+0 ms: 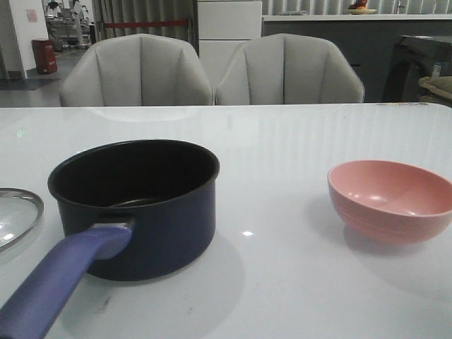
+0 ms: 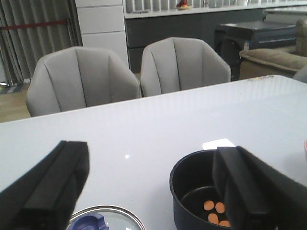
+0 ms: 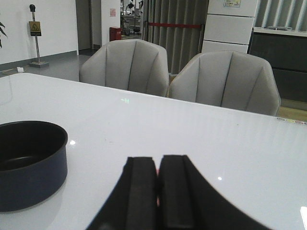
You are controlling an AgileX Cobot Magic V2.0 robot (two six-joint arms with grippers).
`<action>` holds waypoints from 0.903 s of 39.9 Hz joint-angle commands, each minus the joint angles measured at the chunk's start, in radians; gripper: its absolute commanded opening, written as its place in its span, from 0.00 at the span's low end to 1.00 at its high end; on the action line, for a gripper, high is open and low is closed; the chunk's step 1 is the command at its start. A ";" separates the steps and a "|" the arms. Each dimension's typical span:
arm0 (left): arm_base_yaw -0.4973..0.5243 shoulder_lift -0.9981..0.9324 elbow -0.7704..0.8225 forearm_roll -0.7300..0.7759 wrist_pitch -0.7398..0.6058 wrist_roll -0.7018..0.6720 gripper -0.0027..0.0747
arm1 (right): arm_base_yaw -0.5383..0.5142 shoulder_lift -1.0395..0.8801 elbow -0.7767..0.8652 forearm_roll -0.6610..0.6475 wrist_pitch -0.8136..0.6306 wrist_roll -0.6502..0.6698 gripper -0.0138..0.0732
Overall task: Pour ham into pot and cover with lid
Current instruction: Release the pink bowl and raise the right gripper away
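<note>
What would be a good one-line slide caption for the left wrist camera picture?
Open left gripper above the glass lid, beside the navy pot already holding the ham.

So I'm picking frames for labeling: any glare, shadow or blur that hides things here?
Front view: small glints on the glossy table, the pot interior too dark to show contents. Left wrist view: ham clear, near left gripper fingers soft. Right wrist view: right gripper dark and slightly blurred.
</note>
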 commanded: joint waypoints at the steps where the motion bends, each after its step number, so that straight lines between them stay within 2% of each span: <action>1: -0.007 0.093 -0.096 -0.004 -0.010 -0.003 0.89 | -0.001 0.012 -0.025 0.005 -0.079 -0.009 0.33; 5: -0.004 0.191 -0.155 -0.004 0.034 -0.008 0.89 | -0.001 0.012 -0.025 0.005 -0.078 -0.009 0.33; 10: 0.066 0.333 -0.238 0.025 0.105 -0.203 0.89 | -0.001 0.012 -0.025 0.005 -0.077 -0.009 0.33; 12: 0.107 0.392 -0.276 0.029 0.140 -0.236 0.89 | -0.001 0.012 -0.025 0.005 -0.077 -0.009 0.33; 22: 0.302 0.738 -0.506 -0.039 0.426 -0.238 0.89 | -0.001 0.012 -0.025 0.005 -0.077 -0.009 0.33; 30: 0.313 1.021 -0.692 -0.043 0.624 -0.233 0.89 | -0.001 0.012 -0.025 0.005 -0.077 -0.009 0.33; 36: 0.313 1.164 -0.787 -0.047 0.665 -0.231 0.89 | -0.001 0.012 -0.025 0.005 -0.077 -0.009 0.33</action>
